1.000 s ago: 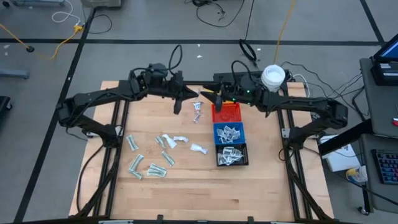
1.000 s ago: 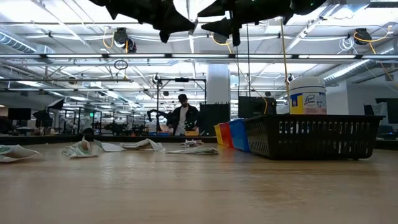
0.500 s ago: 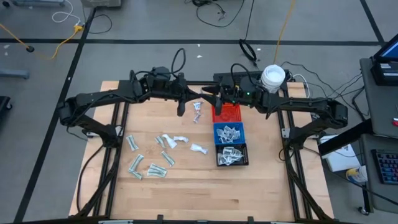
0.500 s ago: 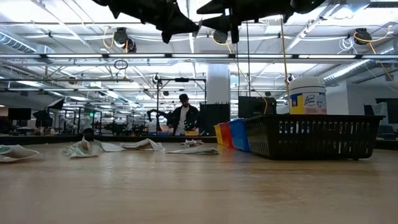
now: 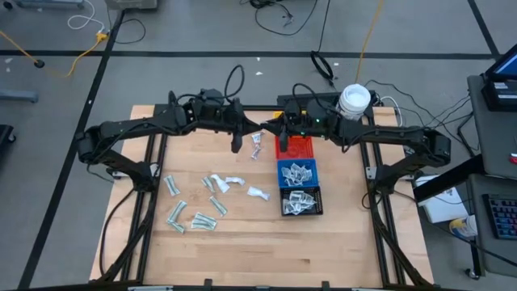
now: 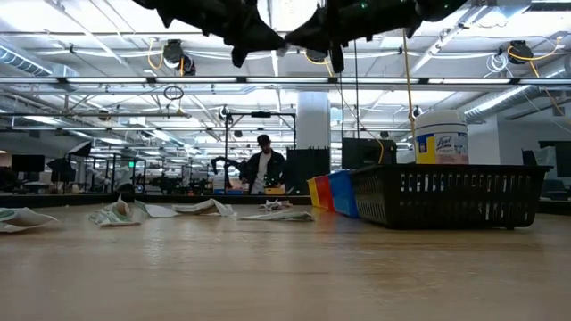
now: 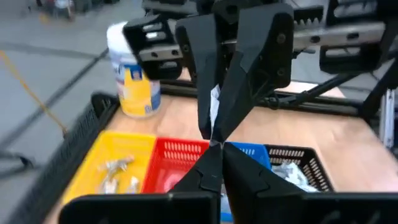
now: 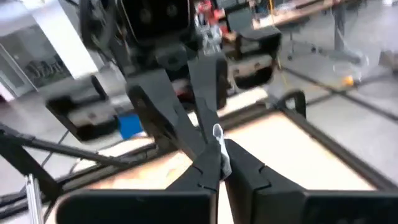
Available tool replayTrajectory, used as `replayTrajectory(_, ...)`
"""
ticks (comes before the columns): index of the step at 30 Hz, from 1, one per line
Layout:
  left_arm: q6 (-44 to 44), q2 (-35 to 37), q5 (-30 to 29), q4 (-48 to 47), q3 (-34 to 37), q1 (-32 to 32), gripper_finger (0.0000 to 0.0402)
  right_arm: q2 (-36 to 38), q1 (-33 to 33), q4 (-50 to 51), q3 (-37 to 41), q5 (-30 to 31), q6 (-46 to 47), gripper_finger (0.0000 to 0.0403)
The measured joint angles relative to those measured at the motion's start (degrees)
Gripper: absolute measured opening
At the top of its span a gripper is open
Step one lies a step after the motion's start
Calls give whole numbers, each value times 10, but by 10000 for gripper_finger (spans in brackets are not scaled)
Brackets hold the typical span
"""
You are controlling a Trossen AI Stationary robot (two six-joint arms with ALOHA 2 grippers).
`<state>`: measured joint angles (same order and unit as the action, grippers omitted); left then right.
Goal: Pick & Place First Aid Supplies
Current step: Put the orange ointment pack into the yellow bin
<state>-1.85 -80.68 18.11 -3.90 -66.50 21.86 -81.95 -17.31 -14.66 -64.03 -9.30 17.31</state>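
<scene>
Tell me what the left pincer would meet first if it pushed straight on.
Most likely the right pincer: the left pincer faces it tip to tip above the table, both shut on one packet.

Robotics lab, big open industrial hall. Wooden worktop [image 5: 242, 242] on an aluminium frame, cables [image 5: 275, 12] loose on taped concrete floor [image 5: 161, 73]. Exposed ceiling ducts [image 6: 107, 85] and strip lights, more test rigs [image 6: 259, 116] behind, a person [image 6: 264, 165] standing at one, a monitor [image 5: 501, 81] alongside.
</scene>
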Motion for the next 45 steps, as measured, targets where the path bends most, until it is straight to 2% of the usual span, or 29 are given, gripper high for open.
replayTrajectory(6,67,3,-4,-21,0,22,68,2,-67,157,-12,-63,-33,1)
replayTrajectory(10,71,2,-3,-17,0,25,112,-13,-126,309,-80,-75,-135,1)
replayTrajectory(14,81,2,-35,-19,0,31,140,-62,-179,424,-138,-74,-247,1)
replayTrajectory(20,111,2,-65,-19,0,36,153,-141,-224,472,-174,-45,-373,0)
replayTrajectory(25,130,2,-85,-21,0,39,154,-207,-232,490,-192,-39,-429,0)
replayTrajectory(28,140,2,-87,-22,0,43,154,-231,-231,501,-192,2,-466,5)
replayTrajectory(32,146,2,-90,-30,0,48,154,-237,-231,495,-192,15,-495,47)
replayTrajectory(38,146,2,-92,-43,0,52,154,-237,-234,500,-192,-14,-470,149)
replayTrajectory(41,146,2,-106,-59,0,52,154,-230,-235,499,-192,-16,-422,188)
replayTrajectory(45,161,-17,-151,-105,0,52,154,-205,-235,469,-192,-59,-335,215)
